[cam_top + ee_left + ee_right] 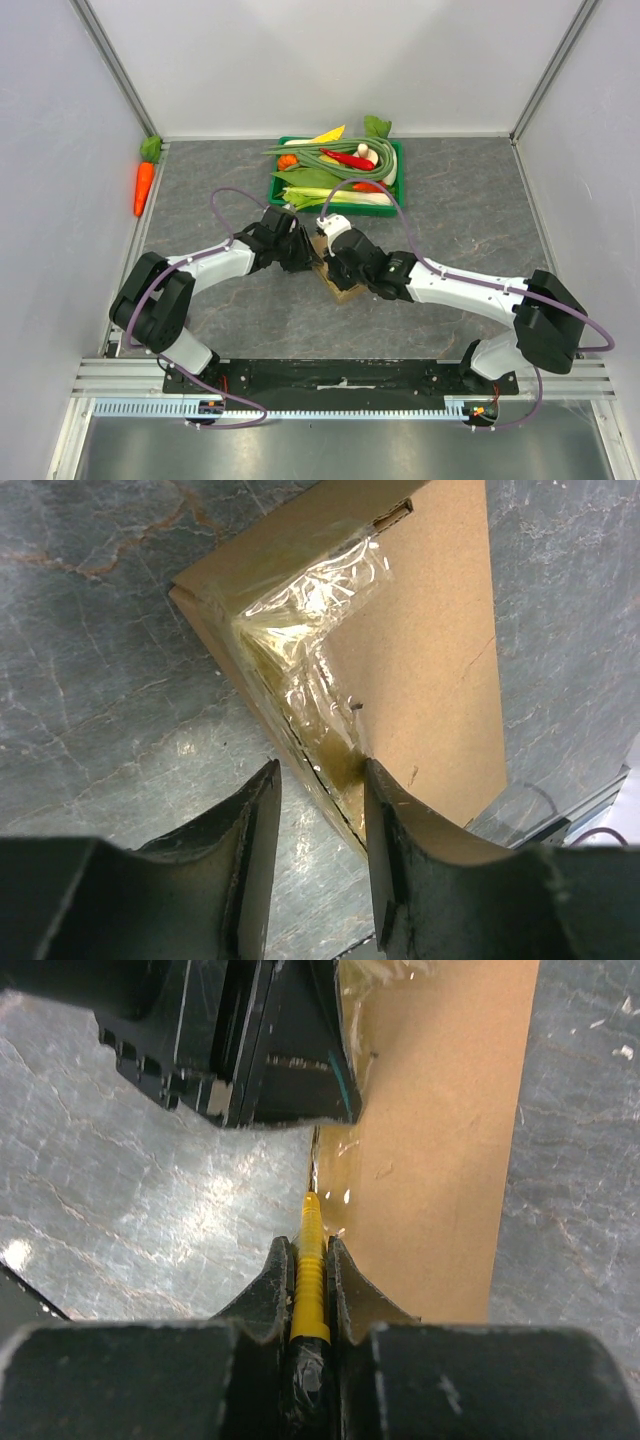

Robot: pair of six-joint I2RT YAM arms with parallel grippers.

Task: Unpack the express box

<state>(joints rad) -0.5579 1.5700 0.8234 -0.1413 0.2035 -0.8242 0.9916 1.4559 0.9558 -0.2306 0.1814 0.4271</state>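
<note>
Two pairs of fingers crowd one small, plain brown cardboard express box (346, 291), which lies flat on the grey marbled bench (470, 200) right under them. From above, the arms cover most of it. Only a near corner pokes out below the right fingers (327, 268), so its heading is hard to read there.

The right wrist view gives it plainly: the carton's long axis runs straight away from those fingers, its left long edge in line with them. They are clenched on a slim yellow ribbed tool (308, 1260), whose thin metal tip (314, 1165) sits at that edge, where clear glossy tape (305, 595) wraps over. The left fingers (306, 256) show just beyond the tip.

The left wrist view alone shows the taped corner farthest from its fingers and a dark slit along the seam. Those fingers stand parted, one over the carton's top, the other over the bench beside its wall, straddling the edge; contact cannot be told.

Past both pairs sits a green plastic tray (398, 170) heaped with vegetables. An orange carrot (143, 186) lies far to the left of the left fingers, against the wall.
</note>
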